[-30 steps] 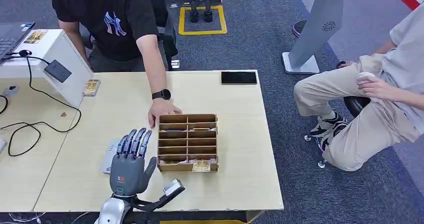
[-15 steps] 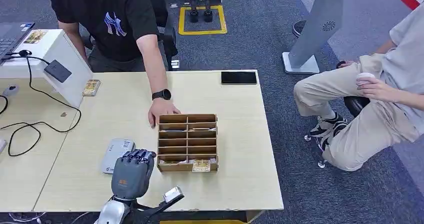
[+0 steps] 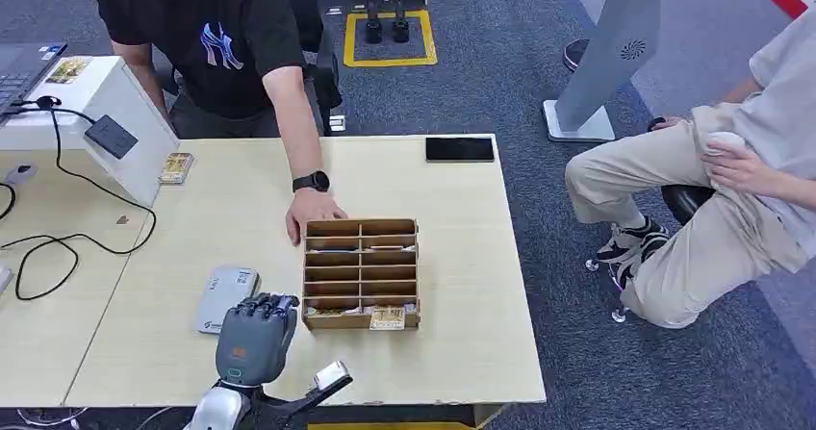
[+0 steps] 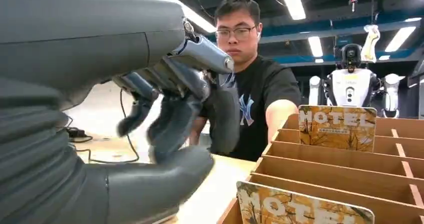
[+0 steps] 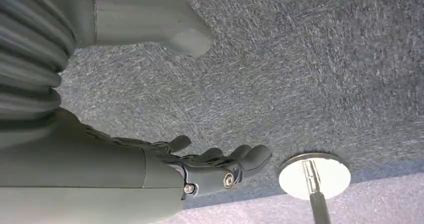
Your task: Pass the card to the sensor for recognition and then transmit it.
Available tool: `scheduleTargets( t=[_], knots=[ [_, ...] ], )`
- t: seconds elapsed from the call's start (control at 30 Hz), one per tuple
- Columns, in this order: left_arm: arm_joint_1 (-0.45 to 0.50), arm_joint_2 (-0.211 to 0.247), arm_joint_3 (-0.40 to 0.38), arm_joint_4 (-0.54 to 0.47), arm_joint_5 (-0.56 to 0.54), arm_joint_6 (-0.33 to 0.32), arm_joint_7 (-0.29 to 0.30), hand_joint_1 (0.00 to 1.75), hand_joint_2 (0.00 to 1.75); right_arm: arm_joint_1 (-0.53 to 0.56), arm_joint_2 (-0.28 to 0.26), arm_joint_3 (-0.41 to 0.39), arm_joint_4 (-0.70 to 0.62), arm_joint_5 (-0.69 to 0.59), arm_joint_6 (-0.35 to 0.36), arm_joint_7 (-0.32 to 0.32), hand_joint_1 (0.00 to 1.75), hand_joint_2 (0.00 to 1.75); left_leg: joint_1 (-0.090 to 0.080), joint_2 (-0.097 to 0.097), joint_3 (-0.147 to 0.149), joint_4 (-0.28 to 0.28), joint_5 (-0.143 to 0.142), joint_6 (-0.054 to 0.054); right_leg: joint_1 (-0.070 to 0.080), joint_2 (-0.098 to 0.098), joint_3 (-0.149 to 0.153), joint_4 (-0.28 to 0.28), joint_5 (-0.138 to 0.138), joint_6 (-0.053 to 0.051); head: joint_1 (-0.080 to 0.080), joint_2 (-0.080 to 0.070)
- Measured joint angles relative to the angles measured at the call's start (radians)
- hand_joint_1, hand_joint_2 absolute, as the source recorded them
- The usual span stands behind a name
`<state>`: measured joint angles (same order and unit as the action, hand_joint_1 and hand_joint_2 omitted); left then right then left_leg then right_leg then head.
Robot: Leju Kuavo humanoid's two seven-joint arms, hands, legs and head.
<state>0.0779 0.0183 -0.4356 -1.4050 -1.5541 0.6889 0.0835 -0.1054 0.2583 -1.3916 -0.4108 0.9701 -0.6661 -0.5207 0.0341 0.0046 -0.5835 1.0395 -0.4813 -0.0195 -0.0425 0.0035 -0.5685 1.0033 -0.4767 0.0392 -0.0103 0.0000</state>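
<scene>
Pick-up step not begun: left robot hand (image 3: 255, 336) curled, empty, beside card box (image 3: 362, 273). Right robot hand (image 5: 220, 166) hung loose, fingers apart. Next: reach front card (image 3: 388, 318).

A person in a black T-shirt (image 3: 207, 36) leans over the far edge of the table (image 3: 462, 343), wearing a black wristwatch (image 3: 310, 181). A black phone (image 3: 460, 148) lies at the table's far right corner. A laptop (image 3: 21, 70) sits on a white stand at the left, black cables (image 3: 58, 242) trailing below it. To the right, a seated person in beige trousers (image 3: 693, 218) waits on the grey carpet (image 3: 500, 55).
</scene>
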Motion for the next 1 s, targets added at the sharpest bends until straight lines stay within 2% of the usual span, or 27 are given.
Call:
scheduleTargets(
  t=[0.13, 0.2, 0.3, 0.33, 0.37, 0.4, 0.43, 0.57, 0.8, 1.0],
  knots=[
    [0.003, -0.009, 0.000, -0.027, 0.005, 0.000, 0.000, 0.00, 1.75, 0.001, 0.000, 0.000, 0.000, 0.000, 0.000, 0.002, 0.00, 1.75, 0.000, 0.000, 0.000, 0.000, 0.000, 0.000, 0.000, 0.000, 0.000, 0.000, 0.000, 0.000, 0.000, 0.000],
    [0.008, -0.019, 0.003, -0.053, 0.031, 0.000, -0.033, 0.00, 1.75, 0.001, 0.000, 0.000, 0.000, 0.001, 0.000, 0.004, 0.00, 1.75, 0.000, 0.000, 0.000, 0.000, 0.000, 0.000, 0.000, 0.000, 0.000, 0.000, 0.000, 0.000, 0.000, 0.000],
    [0.026, -0.073, 0.055, -0.115, 0.158, 0.000, -0.244, 0.00, 1.75, 0.002, 0.001, -0.006, -0.005, 0.005, 0.000, 0.005, 0.00, 1.75, 0.000, 0.000, 0.000, 0.000, 0.000, 0.000, 0.000, 0.000, 0.000, 0.000, 0.000, 0.000, 0.000, 0.000],
    [0.036, -0.112, 0.101, -0.129, 0.227, 0.000, -0.389, 0.00, 1.75, 0.002, 0.003, -0.011, -0.006, 0.006, 0.000, 0.004, 0.00, 1.75, -0.001, 0.000, 0.000, 0.000, 0.000, 0.000, -0.001, 0.000, 0.000, 0.000, 0.000, 0.000, 0.000, 0.000],
    [0.044, -0.157, 0.145, -0.135, 0.273, 0.000, -0.492, 0.00, 1.75, 0.002, 0.004, -0.016, -0.009, 0.006, 0.000, 0.004, 0.00, 1.75, -0.001, 0.000, 0.000, 0.000, 0.000, 0.000, -0.001, 0.000, 0.000, 0.000, 0.000, 0.000, 0.000, 0.000],
    [0.050, -0.194, 0.200, -0.140, 0.309, 0.001, -0.581, 0.00, 1.75, 0.002, 0.006, -0.021, -0.011, 0.009, 0.000, 0.005, 0.00, 1.75, -0.001, 0.000, 0.000, 0.000, 0.000, 0.001, -0.001, 0.000, 0.000, 0.000, 0.000, 0.000, 0.000, 0.000],
    [0.054, -0.229, 0.241, -0.145, 0.324, 0.001, -0.627, 0.00, 1.75, 0.002, 0.008, -0.024, -0.013, 0.015, 0.000, 0.004, 0.00, 1.75, -0.001, 0.000, 0.000, 0.000, 0.000, 0.001, -0.001, 0.000, 0.000, 0.000, 0.000, 0.000, 0.001, 0.000],
    [0.061, -0.304, 0.356, -0.156, 0.352, 0.002, -0.652, 0.00, 1.75, 0.001, 0.013, -0.036, -0.020, 0.023, 0.000, 0.005, 0.00, 1.75, -0.001, 0.000, 0.000, 0.000, 0.000, 0.001, -0.001, -0.001, 0.000, 0.000, 0.000, 0.000, 0.001, 0.000],
    [0.073, -0.315, 0.411, -0.158, 0.336, 0.004, -0.711, 0.00, 1.75, 0.001, 0.014, -0.047, -0.021, 0.027, 0.000, 0.003, 0.00, 1.75, -0.001, 0.000, 0.000, 0.000, 0.000, 0.001, -0.001, -0.001, 0.000, 0.000, 0.000, 0.000, 0.001, 0.000],
    [0.080, -0.315, 0.421, -0.156, 0.317, 0.004, -0.706, 0.00, 1.75, 0.001, 0.014, -0.047, -0.021, 0.032, 0.000, 0.000, 0.00, 1.75, -0.001, 0.000, 0.000, 0.000, 0.000, 0.001, -0.001, -0.001, 0.001, 0.000, 0.000, 0.000, 0.001, 0.000]
  ],
)
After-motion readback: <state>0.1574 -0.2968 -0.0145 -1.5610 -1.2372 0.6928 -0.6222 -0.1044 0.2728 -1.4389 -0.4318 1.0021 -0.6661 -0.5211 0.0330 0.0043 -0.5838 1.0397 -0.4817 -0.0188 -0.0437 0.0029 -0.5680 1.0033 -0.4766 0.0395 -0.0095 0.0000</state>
